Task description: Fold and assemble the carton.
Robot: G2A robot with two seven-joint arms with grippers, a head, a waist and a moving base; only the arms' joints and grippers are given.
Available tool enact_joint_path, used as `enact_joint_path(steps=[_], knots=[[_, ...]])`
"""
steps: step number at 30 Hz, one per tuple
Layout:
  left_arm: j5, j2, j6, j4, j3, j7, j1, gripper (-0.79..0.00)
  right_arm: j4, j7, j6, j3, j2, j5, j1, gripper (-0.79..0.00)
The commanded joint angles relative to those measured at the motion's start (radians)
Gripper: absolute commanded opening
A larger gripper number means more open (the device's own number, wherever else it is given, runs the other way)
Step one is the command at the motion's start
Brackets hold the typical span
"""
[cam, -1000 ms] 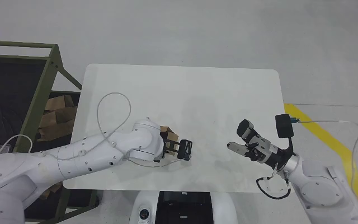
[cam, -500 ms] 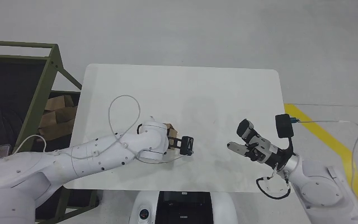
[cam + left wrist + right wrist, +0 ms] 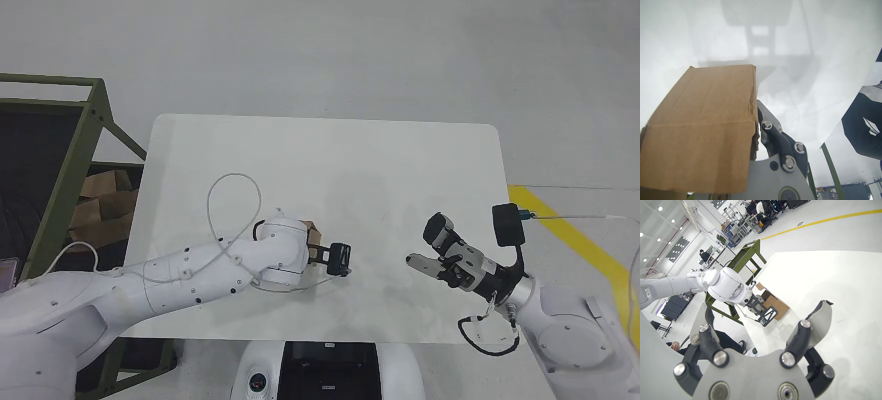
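The carton (image 3: pixel 702 121) is plain brown corrugated board. 1 crease runs across its broad panel, and 1 side has a ragged, torn edge. In the right wrist view it is partly opened, with 1 flap standing up at its far end. It is tilted, low over the near left part of the white table (image 3: pixel 400 160) (whether it touches the top I cannot tell). The left gripper (image 3: pixel 318 247) is clamped on it: 1 finger (image 3: pixel 762 113) presses against the torn edge, and the other is hidden behind the board. The right gripper (image 3: pixel 424 247) hovers over the near right part of the table, well apart from the carton, its 2 fingers spread wide. A green rack (image 3: pixel 90 110) holding more cardboard stands beside the table's left edge.
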Motion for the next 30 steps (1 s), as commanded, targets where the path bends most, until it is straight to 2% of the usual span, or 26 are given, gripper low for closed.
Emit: enact_joint_path(steps=[1,9,17,24,30], knots=[[-0.003,-0.005,0.002,0.003,0.0,-0.002,-0.002,-0.686,0.0,0.0,0.0,0.0,0.0,0.0,0.0,0.0],[-0.004,-0.018,0.012,0.011,0.0,-0.012,-0.009,-0.714,0.0,0.0,0.0,0.0,0.0,0.0,0.0,0.0],[-0.036,-0.022,0.037,-0.005,-0.006,-0.037,-0.032,-0.674,0.0,0.0,0.0,0.0,0.0,0.0,0.0,0.0],[-0.062,-0.008,0.063,-0.048,-0.042,-0.061,-0.029,-0.631,0.0,0.0,0.0,0.0,0.0,0.0,0.0,0.0],[-0.086,0.022,0.095,-0.132,-0.104,-0.076,-0.005,-0.594,0.0,0.0,0.0,0.0,0.0,0.0,0.0,0.0]])
